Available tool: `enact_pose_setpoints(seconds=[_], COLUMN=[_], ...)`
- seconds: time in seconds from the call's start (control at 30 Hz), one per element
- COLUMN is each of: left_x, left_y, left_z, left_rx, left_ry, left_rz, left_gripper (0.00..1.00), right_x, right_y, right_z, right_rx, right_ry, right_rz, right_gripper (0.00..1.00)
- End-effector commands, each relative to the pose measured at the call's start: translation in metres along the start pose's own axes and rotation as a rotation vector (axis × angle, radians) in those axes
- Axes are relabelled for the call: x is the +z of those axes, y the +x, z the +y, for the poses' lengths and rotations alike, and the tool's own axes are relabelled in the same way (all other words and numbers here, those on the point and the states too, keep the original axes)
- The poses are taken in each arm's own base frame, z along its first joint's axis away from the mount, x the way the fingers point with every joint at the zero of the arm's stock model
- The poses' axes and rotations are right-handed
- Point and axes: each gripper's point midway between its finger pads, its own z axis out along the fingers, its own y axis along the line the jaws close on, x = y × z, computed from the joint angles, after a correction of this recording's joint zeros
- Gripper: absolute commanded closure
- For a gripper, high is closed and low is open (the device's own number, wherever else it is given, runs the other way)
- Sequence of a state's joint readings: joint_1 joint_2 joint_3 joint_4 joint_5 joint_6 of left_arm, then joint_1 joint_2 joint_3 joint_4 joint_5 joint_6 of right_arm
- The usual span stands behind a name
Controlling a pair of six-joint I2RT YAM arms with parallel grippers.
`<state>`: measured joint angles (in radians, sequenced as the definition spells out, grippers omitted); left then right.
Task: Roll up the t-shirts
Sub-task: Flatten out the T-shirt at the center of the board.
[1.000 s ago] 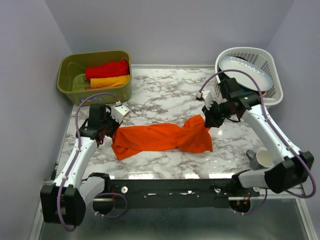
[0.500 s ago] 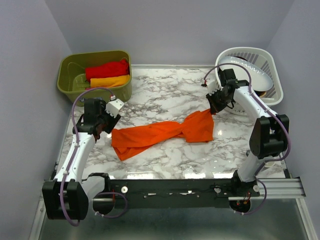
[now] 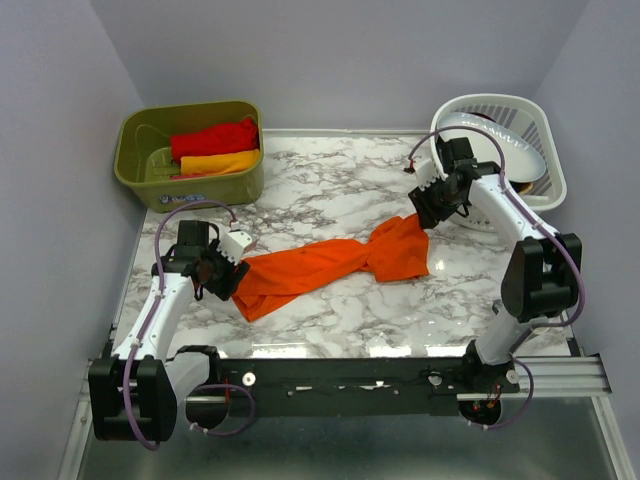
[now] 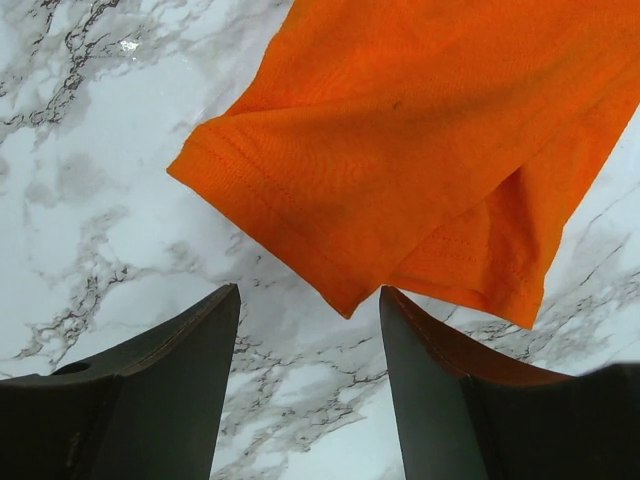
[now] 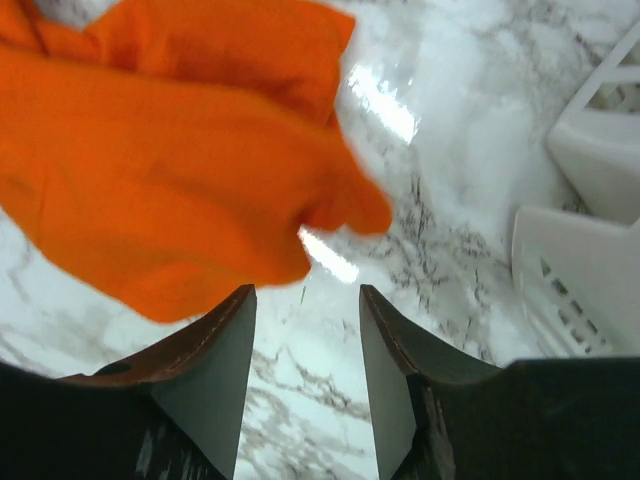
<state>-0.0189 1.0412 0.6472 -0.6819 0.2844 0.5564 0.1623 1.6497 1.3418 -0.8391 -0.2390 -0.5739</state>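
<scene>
A bright orange t-shirt lies stretched and twisted across the middle of the marble table. Its left hem corner lies just ahead of my left gripper, which is open with only marble between its fingers. The shirt's bunched right end hangs blurred in front of my right gripper, also open and holding nothing. Seen from above, my left gripper is at the shirt's left end and my right gripper is just above its right end. Red and yellow-orange t-shirts lie folded in the green bin.
The olive green bin stands at the back left. A white laundry basket holding a white plate stands at the back right, its wall close to my right gripper. Grey walls close in the table.
Both grippers have opened and let go of the orange t-shirt. The right arm swung back toward the basket; the shirt's right end dropped. The left gripper moved down toward the shirt's left end.
</scene>
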Motion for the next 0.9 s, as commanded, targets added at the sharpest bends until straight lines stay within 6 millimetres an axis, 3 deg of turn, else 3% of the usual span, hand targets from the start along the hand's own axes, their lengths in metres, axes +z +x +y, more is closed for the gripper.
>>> enact_pose_setpoints(seconds=[0.0,0.07,0.1,0.2,0.3,0.57,0.87], left_x=[-0.004,-0.002,0.000,0.000,-0.003,-0.005,-0.010], left_y=[-0.012,-0.014,-0.015,-0.019,-0.021,-0.008,0.003], left_z=[0.002,0.002,0.002,0.007,0.007,0.009,0.016], left_rx=[-0.018,-0.032,-0.040,-0.048,-0.049,-0.026,-0.047], left_ry=[-0.010,-0.011,-0.005,-0.025,-0.030,-0.042,-0.066], left_rz=[-0.055,-0.060,-0.060,-0.076,-0.080,-0.027,0.010], left_gripper=[0.31,0.31,0.31,0.31,0.31,0.32,0.32], right_x=[-0.026,-0.032,-0.022,-0.015,-0.007,0.017,0.039], right_y=[0.028,0.044,0.067,0.102,0.103,0.077,0.090], right_z=[0.027,0.032,0.041,0.059,0.062,0.058,0.064], right_rx=[-0.299,-0.453,-0.474,-0.593,-0.629,-0.706,-0.727], right_ry=[-0.013,0.002,-0.027,-0.110,-0.119,-0.208,-0.352], right_rz=[-0.066,-0.062,-0.021,0.042,0.019,-0.043,0.014], right_gripper=[0.46,0.46,0.46,0.48,0.49,0.56,0.56])
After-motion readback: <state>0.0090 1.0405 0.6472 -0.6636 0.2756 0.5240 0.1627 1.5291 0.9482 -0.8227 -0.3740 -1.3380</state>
